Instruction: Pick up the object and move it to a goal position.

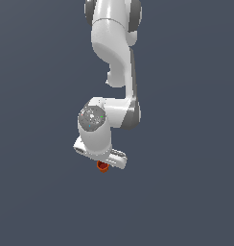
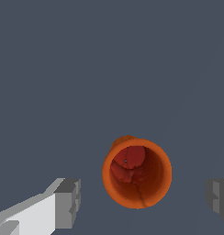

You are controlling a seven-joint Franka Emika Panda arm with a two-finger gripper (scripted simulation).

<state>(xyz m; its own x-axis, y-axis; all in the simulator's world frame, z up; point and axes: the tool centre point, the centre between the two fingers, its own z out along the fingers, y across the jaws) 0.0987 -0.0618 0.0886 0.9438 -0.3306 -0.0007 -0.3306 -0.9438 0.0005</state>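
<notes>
The gripper is hanging with its fingers spread wide, and the orange-red cup is sitting between them, untouched, its hollow mouth facing the wrist camera

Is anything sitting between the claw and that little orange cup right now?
Nothing visible. In the wrist view the cup sits in the open gap between the claw's two fingers, with only bare grey surface around it.
</notes>
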